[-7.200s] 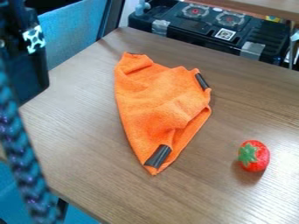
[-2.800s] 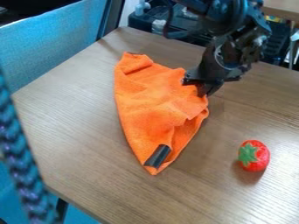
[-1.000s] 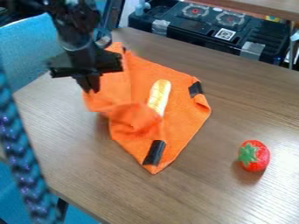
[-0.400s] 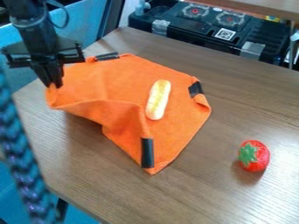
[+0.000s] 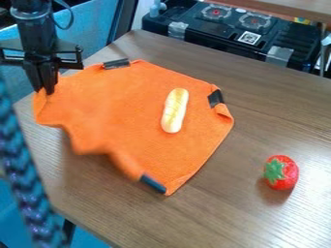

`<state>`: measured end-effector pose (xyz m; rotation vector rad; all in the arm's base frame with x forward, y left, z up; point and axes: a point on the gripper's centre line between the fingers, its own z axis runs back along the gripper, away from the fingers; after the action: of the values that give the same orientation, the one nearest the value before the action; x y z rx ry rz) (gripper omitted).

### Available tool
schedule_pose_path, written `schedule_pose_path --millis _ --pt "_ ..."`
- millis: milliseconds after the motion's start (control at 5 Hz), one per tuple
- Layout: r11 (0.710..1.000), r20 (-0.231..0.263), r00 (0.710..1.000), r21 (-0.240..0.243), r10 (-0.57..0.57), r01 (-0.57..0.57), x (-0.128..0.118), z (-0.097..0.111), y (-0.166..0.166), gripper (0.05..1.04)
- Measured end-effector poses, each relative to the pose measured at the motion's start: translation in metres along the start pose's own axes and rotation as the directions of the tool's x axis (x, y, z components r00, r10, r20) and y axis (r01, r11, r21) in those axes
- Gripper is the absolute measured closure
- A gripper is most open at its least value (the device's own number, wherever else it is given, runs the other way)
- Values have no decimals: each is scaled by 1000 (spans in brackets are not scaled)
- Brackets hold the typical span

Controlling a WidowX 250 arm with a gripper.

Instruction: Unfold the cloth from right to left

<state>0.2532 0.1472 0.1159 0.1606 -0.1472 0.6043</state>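
A robot's gripper [image 5: 45, 91] hangs at the upper left of the camera view, its jaws drawn narrow and pinching the left corner of an orange cloth [image 5: 110, 111]. The cloth lies spread over the wood-look tabletop [image 5: 259, 121], its right part flat, its near left edge rumpled and partly blurred, running in waves from the jaws down to the bottom corner. A long toy bread roll [image 5: 174, 110], pale yellow and white, rests on the cloth, right of its middle. Dark strips mark three places on the fabric: one at the far corner [image 5: 116, 63], near the jaws; one at the right corner [image 5: 216, 98], beside a small curled fold; and one at the bottom corner [image 5: 153, 183], set at a slant. A red toy strawberry [image 5: 281, 172] with a green leafy top sits on the tabletop to the right, well apart from the cloth. Beyond the tabletop's far edge stands a black case [image 5: 213, 32] bearing two round burner shapes and a square printed tag [image 5: 249, 38]. A blue braided cord [image 5: 22, 169] runs down the left side of the view.
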Motion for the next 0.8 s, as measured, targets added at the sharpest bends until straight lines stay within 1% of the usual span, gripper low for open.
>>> schedule_pose_path --millis 200,400,600,800 --pt "996 -53 997 73 -54 58 3 -8 1 1029" --pt "990 -99 994 126 -50 62 1 -11 8 1029" --pt "989 -96 995 140 -28 41 0 -12 11 1004" --pt "988 -64 998 153 20 -10 -4 -14 13 877"
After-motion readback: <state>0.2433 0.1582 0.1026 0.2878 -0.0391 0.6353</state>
